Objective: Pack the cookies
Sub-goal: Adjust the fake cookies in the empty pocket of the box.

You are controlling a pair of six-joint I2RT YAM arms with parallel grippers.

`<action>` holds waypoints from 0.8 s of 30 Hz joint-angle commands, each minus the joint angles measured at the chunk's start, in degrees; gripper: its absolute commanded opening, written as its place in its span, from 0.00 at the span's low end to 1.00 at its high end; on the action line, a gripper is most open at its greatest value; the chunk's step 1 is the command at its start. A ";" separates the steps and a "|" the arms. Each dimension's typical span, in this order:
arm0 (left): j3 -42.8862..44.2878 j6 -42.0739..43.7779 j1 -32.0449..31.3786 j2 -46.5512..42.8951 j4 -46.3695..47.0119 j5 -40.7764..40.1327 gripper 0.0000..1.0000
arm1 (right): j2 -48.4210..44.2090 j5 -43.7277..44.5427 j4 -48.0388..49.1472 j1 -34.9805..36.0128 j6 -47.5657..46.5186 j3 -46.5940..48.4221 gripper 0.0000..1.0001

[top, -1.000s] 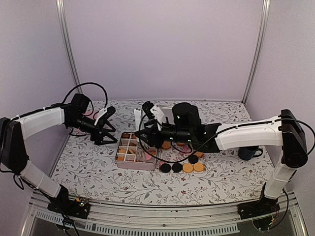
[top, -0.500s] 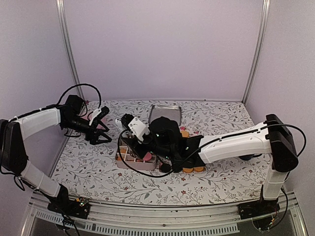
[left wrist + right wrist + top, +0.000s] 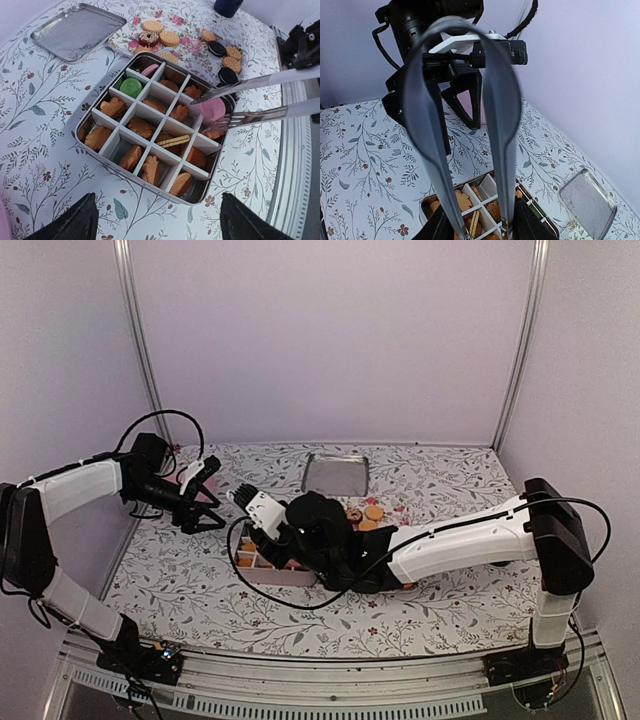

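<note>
Left wrist: pink cookie (image 3: 214, 108) in box

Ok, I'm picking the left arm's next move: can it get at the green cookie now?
Probably yes. The left hand is open beside the tin, and the green cookie lies uncovered in its cell; the empty tongs are over the tin's other side.

The divided box (image 3: 280, 578) sat on the table (image 3: 30, 125), cookies (image 3: 112, 107) in its cells, tongs (image 3: 260, 116) over it. Behind it to the right lay a plate (image 3: 192, 47) bearing more cookies; a tray (image 3: 77, 30) lay farther back.
</note>
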 commanded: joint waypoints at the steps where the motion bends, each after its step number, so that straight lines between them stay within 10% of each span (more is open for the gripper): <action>1: 0.16 0.90 0.76 -1.11 -0.94 1.47 0.84 | 0.09 2.25 0.48 0.93 0.56 0.08 0.39; 24: 0.25 1.23 0.80 -0.97 -1.40 2.40 0.83 | 0.11 4.16 0.12 1.81 2.81 -2.54 0.39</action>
